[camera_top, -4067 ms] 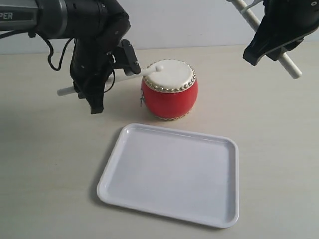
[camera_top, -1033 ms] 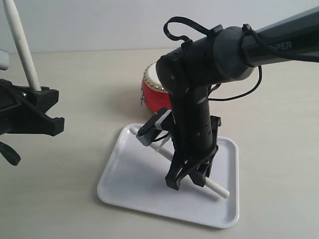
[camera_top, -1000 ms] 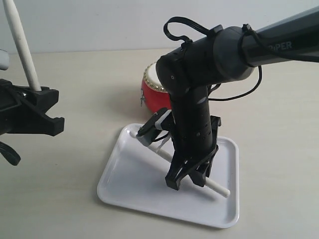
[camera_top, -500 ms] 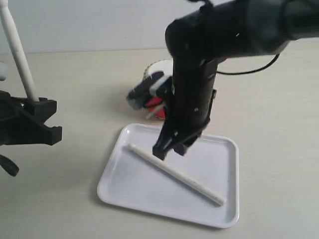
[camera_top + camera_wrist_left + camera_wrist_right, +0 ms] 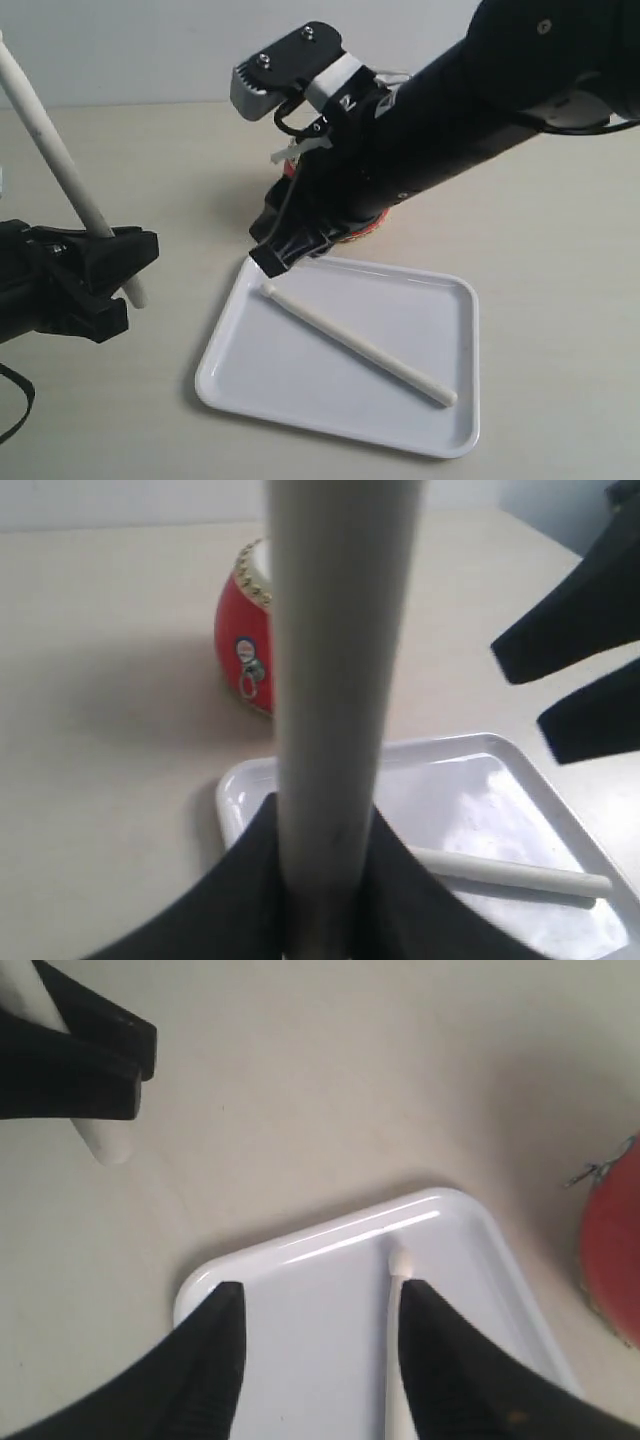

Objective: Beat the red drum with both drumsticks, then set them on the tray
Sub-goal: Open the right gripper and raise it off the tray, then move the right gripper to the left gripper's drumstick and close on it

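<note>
right gripper [image 5: 318, 1305]: jaws spread, nothing between them, hanging over the tray's near-drum corner. the laid drumstick [image 5: 355, 343] rests flat and diagonal inside the tray [image 5: 215, 388], rounded tip toward that corner. judgement: half of the put-away is done.

left gripper [image 5: 122, 282]: clenched on the held drumstick [image 5: 55, 150], gripped low on the shaft so most of the length sticks up, tilted. it sits off the tray's left side, apart from the rim, over the bare surface [image 5: 560, 300]. judgement: bringing its drumstick toward the open right gripper, which is to take it.

red drum [image 5: 245, 645]: behind the tray, upright.

views: the exterior view hides nearly all the drum behind the right arm. the left wrist view shows it plainly, side ring included, plus the laid stick's far end. the right wrist view alone shows the gap between the right jaws and the stick's tip just below them.
</note>
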Tool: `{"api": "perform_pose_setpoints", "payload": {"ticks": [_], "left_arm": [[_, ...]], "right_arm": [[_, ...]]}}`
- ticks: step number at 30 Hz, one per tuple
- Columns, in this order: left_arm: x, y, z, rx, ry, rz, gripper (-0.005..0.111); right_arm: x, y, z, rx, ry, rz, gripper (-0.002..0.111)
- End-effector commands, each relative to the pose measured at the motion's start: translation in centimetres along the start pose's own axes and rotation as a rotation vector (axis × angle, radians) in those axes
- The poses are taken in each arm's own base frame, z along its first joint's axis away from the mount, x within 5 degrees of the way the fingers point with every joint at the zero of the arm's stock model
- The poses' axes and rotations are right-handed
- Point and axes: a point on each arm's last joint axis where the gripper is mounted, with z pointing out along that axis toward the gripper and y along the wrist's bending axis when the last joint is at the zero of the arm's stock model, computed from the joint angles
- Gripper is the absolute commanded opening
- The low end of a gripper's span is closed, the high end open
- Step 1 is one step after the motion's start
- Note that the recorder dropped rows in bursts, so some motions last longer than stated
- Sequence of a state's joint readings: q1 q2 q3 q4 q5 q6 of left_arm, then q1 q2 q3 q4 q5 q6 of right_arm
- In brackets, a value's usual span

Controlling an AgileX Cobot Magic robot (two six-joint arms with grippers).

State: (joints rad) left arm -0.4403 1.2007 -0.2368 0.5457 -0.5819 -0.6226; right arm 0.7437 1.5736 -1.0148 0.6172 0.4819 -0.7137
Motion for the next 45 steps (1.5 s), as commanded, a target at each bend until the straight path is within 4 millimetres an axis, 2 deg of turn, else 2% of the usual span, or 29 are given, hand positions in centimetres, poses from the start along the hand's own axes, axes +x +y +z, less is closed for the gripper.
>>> {"api": "perform_pose_setpoints", "payload": {"ticks": [1,7,10,13,16,24,30,45], "left_arm": [[0.4,-0.2,0.1,0.080,0.017,-0.038,0.000],[1.3,-0.2,0.8,0.156,0.062,-0.072,0.000],[1.3,-0.8,1.4,0.257,0.032,-0.083,0.000],[1.3,-0.9,1.6,0.279,0.023,-0.093,0.000],[1.2,-1.3,1.5,0.323,0.005,-0.073,0.000],[1.4,-1.4,1.4,0.334,0.022,-0.056,0.000],[1.0,-1.4,1.6,0.343,0.014,-0.041,0.000],[1.0,-1.4,1.7,0.345,0.029,-0.029,0.000]], "right_arm": [[0.4,0.3,-0.3,0.003,-0.080,-0.053,0.052],[-0.8,1.1,-1.5,-0.047,-0.220,-0.086,0.051],[-1.7,2.3,-2.0,-0.174,-0.336,-0.089,0.052],[-2.2,2.7,-2.1,-0.230,-0.395,-0.095,0.054],[-1.8,2.6,-0.9,-0.253,-0.367,-0.110,0.061],[-2.2,2.7,0.6,-0.319,-0.382,-0.117,0.061],[-1.7,2.5,2.0,-0.341,-0.358,-0.120,0.061],[-3.1,2.5,2.4,-0.378,-0.415,-0.121,0.061]]}}
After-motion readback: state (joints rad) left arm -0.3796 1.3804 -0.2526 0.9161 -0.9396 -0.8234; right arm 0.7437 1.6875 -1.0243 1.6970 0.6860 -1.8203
